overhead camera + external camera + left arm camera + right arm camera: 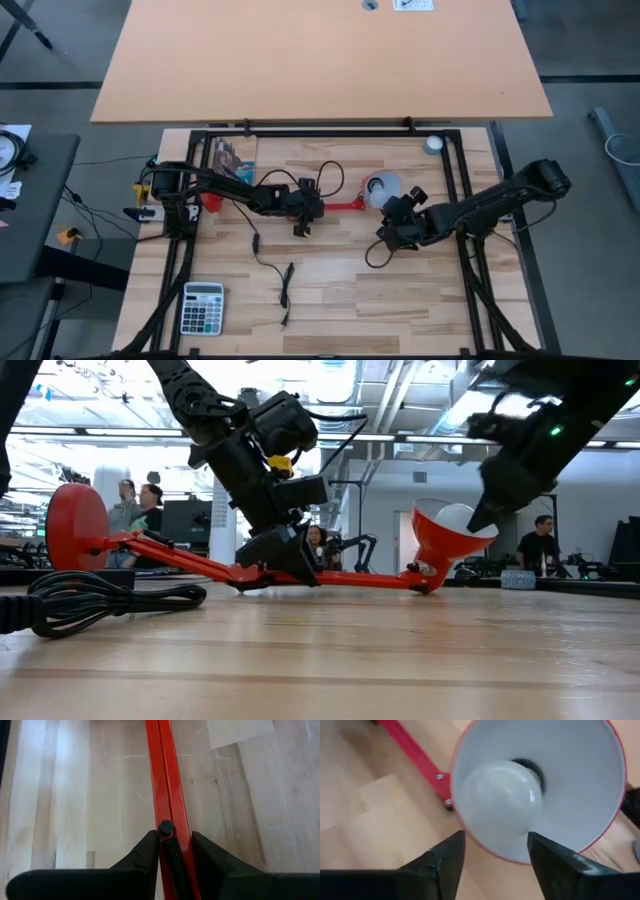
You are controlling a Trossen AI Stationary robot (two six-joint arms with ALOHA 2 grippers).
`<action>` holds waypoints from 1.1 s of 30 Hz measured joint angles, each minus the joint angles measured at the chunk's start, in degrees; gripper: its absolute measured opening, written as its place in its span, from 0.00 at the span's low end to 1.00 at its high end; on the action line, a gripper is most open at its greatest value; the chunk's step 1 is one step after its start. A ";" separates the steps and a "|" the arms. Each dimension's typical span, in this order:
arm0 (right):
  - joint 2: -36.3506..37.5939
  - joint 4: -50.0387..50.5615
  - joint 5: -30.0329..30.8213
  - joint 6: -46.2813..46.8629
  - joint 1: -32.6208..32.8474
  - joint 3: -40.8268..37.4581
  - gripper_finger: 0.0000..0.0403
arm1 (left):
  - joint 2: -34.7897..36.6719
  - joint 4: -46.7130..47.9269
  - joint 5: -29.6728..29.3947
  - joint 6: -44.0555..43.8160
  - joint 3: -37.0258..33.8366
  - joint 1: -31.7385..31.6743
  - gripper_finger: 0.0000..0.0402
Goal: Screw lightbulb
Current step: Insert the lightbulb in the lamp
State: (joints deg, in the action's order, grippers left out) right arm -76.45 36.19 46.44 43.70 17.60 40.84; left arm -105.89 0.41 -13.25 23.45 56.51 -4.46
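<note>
From above, a red lamp (345, 205) lies on its side across the middle of the wooden table (330, 300). The left gripper (303, 212) sits over the lamp's arm, and the right gripper (397, 222) is just beside the open mouth of the lamp shade (383, 187), on its near side. The lightbulb (380, 186) shows as a pale round shape inside the shade. A black cord (270, 262) trails toward the near edge, a calculator (202, 307) lies at the near left corner, and a small grey disc (433, 145) rests at the far right.

From table height, the lamp's round base (77, 520) stands on edge at the left and its arm (190, 563) runs right to the shade (440, 545), whose mouth tilts upward. The bulb (462, 517) rises above the rim. The left gripper (280, 560) is clamped on the arm near its middle. The right gripper (490, 510) hangs just beside the bulb; whether it touches cannot be told here. The cord (100, 600) is coiled at the left, and people (140, 510) stand in the room behind.

In the left wrist view, the fingers (147, 855) are closed against both sides of the red arm (167, 785), beside a black spring (175, 865).

In the right wrist view, the fingers (445, 857) are spread apart, with the white bulb (497, 795) ahead between them, seated deep in the shade (585, 780), apart from both fingers.
</note>
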 joint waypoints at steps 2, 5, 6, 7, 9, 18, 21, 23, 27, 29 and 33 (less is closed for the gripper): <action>1.61 1.27 -0.13 0.44 1.55 0.00 0.61 | 0.00 0.04 -0.02 0.43 -0.02 0.28 0.20; 3.74 4.57 0.35 3.07 3.49 0.02 0.67 | 0.00 0.04 0.01 1.12 -0.05 0.54 0.20; 4.14 6.03 0.51 3.84 3.94 0.02 0.69 | 0.00 0.01 0.07 1.17 -0.07 0.58 0.20; 4.48 7.39 0.60 4.76 4.24 0.02 0.70 | 0.00 -0.07 0.12 1.15 -0.07 0.58 0.20; 5.14 9.16 1.27 7.57 4.45 0.02 0.73 | 0.00 -0.18 0.18 1.15 -0.11 0.58 0.20; 3.09 5.95 3.82 13.97 4.44 0.02 0.85 | -0.02 -0.27 0.28 1.11 -0.13 0.58 0.20; 1.91 4.40 5.53 14.81 4.44 0.02 0.91 | -0.04 -0.41 0.38 1.00 -0.13 0.58 0.20; 1.05 3.57 6.85 15.02 4.17 0.02 0.95 | -0.07 -0.53 0.40 0.94 -0.13 0.58 0.20; -0.50 1.00 8.04 16.02 2.04 0.02 0.99 | -0.11 -1.02 0.47 0.89 -0.19 0.58 0.20; -0.87 0.37 8.04 17.68 0.75 0.02 0.99 | -0.11 -1.18 0.56 0.86 -0.20 0.58 0.20; -1.72 -1.52 7.97 18.12 -1.03 0.02 0.99 | -0.13 -1.21 0.57 0.81 -0.20 0.58 0.20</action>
State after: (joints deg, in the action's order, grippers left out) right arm -78.17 34.67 54.40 61.82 16.58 40.86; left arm -106.02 -0.80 -12.68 24.25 56.31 -3.88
